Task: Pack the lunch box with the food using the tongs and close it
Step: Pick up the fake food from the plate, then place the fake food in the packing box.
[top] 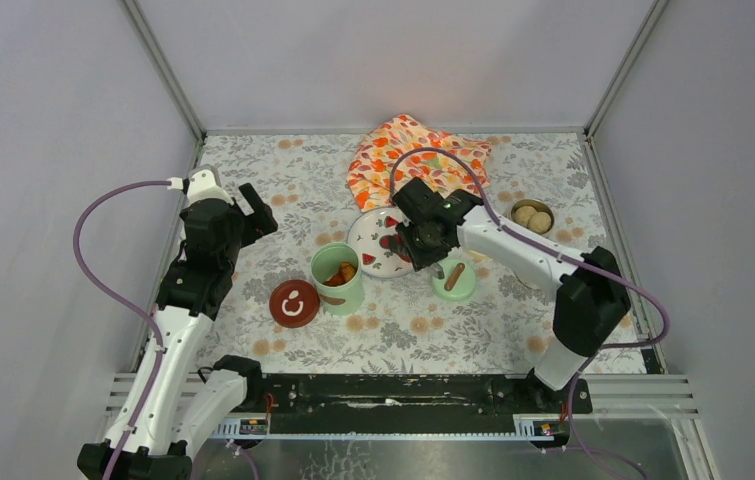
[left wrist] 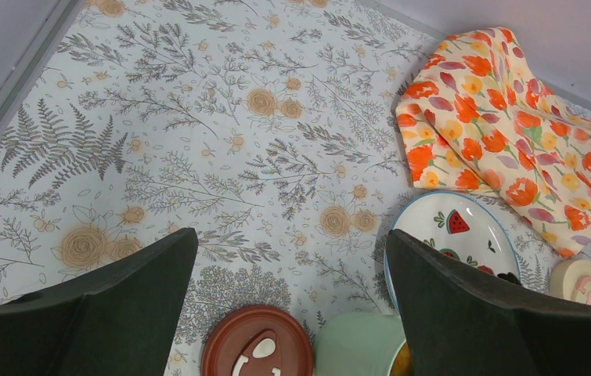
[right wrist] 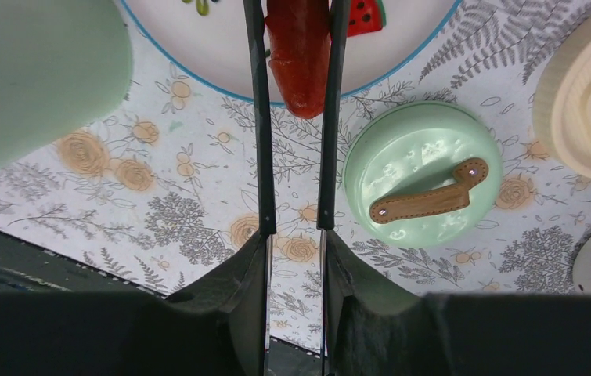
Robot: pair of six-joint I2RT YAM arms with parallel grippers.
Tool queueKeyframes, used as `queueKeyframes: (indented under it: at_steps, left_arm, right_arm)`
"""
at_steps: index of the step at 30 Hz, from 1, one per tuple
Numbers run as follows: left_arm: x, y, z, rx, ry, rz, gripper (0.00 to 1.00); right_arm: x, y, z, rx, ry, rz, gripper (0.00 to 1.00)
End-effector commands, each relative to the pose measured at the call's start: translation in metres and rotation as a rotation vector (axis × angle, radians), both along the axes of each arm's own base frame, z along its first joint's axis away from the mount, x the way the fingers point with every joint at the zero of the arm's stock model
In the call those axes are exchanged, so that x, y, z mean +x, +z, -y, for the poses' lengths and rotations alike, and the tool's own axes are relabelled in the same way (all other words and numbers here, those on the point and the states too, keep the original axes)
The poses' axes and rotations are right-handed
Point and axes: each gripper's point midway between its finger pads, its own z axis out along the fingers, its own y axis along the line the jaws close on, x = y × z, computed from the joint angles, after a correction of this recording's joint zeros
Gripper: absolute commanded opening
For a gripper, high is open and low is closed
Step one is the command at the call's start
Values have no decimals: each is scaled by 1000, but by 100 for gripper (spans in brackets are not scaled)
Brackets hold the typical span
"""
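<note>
Left end effector (left wrist: pixel 290 243) spread wide, right end effector (right wrist: pixel 296 235) in narrow grip

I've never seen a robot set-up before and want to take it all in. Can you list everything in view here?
tablecloth: one, pale with grey and tan flowers, covers the table
flowered cloth: one, orange, bunched at the far edge
plate: one, white with fruit prints, centre
tall pot: one, mint-green, open, just near of the plate
green lid: one, mint with brown strap, right of the pot
dark red lid: one, left of the pot
cream lid: one, beside the green lid
steel bowl: one, far right
beige balls: two, in the bowl
orange-red chunks: at least two in the pot, one in the tongs
tongs: one, dark, over the plate's edge
left gripper: open, empty, left side
right gripper: closed on the tongs
</note>
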Motion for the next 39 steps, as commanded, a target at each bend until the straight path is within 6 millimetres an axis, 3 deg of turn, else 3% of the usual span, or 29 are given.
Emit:
queueKeyframes:
  at_steps: [1,6,11,15,22,26,33,39]
  left_arm:
    - [8,10,0,-5,-2,52,98]
    - [8,10,0,-4,0,52,98]
    - [8,9,0,-4,0,49,98]
    - [8,10,0,-3,-1,50,98]
    - [8,9,-1,-3,0,50,98]
    - [8,9,-1,-2,2,50,98]
    - [7,10,-1,-3,1,52,98]
    - [7,10,-1,-3,0,52,98]
  right_arm:
    - [17,57,-18,154,30,146,11]
    - [15,73,-22,196,52,160,10]
    - [8,108,-35,320,109,222,10]
    - [-4,135,-51,411,177,256,11]
    - [-36,156,-89,502,327,280,13]
    - [-48,155,-104,525,379,270,13]
    - [-55,124,-117,493,412,203,19]
    - [-56,101,-116,449,410,158,32]
